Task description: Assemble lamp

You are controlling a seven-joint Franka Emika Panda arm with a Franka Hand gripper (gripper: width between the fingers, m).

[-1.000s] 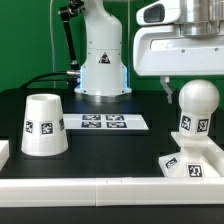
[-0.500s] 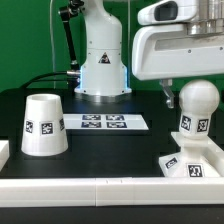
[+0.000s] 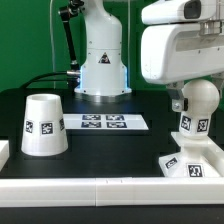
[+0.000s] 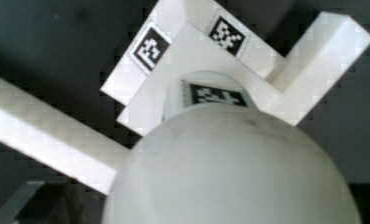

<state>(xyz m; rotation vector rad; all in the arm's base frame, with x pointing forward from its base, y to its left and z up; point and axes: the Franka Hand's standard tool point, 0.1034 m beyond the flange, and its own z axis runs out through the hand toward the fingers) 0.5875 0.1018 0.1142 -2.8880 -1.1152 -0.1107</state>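
Gripper (image 3: 183, 97): its jaws are open; bulb (image 3: 198, 108) sitting on base (image 3: 190, 166) directly beneath it; shade (image 3: 44, 125) standing well aside; I am favouring centring over bulb before closing.

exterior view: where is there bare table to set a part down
Bare table between the shade and the base, in front of the marker board. Crowded at the exterior view's right: bulb on base.

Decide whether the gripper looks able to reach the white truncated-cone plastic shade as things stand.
Probably yes: the shade stands alone on the black table, nothing above or touching it; the gripper, near the round white bulb, need only cross over.
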